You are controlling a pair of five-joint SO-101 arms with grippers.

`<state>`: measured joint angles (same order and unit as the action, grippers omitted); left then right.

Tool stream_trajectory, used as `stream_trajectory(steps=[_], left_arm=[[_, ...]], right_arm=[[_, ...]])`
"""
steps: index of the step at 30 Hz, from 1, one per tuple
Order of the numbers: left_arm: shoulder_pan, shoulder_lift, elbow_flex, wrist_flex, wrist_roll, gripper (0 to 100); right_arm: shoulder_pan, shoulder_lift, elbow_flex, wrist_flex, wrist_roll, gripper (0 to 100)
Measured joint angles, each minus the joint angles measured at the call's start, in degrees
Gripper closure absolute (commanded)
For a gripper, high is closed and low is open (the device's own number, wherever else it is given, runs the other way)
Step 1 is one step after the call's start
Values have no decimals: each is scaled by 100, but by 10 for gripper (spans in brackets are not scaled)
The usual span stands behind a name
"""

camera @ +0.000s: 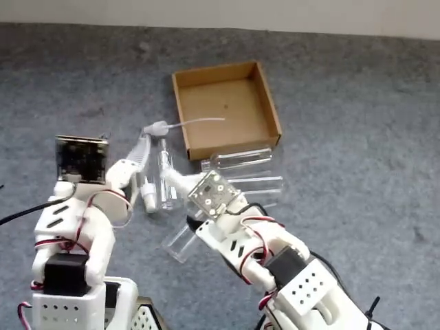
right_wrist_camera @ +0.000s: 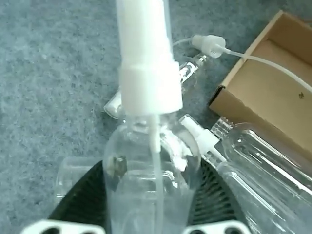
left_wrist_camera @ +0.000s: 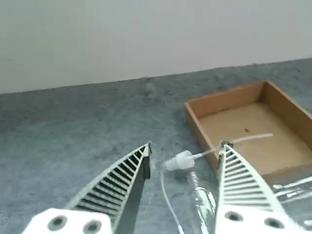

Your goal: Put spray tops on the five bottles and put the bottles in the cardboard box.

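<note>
When viewed from wrists, not above, shows right gripper clamped on bottle, spray top seated; left gripper gaping empty, loose spray top at cardboard box's nine o'clock.

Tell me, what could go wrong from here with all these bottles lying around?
The loose spray top just ahead of the open left tool has a thin tube reaching over the wall of the cardboard box; lifting it might snag or bend the tube. The right tool holds a capped bottle close to clear bottles lying beside the box; swinging it over could knock them rolling.
</note>
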<state>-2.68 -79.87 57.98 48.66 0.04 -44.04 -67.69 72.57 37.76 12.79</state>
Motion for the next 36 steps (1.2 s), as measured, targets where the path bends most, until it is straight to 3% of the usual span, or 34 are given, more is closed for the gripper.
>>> stream_trajectory(steps=[8,12,17,25,36], left_arm=[[-255,35,-26,0,0,818],[-492,668,-26,-422,0,818],[-545,2409,-308,-870,0,818],[-325,5662,-2233,-1248,62,822],[-290,9793,-5424,-1248,1134,822]], right_arm=[[1231,0,-132,0,-404,995],[2004,0,-440,0,-791,995],[2514,0,-571,0,-1459,995],[2576,0,-571,-62,-1582,995],[2567,0,-571,-659,-1582,995]])
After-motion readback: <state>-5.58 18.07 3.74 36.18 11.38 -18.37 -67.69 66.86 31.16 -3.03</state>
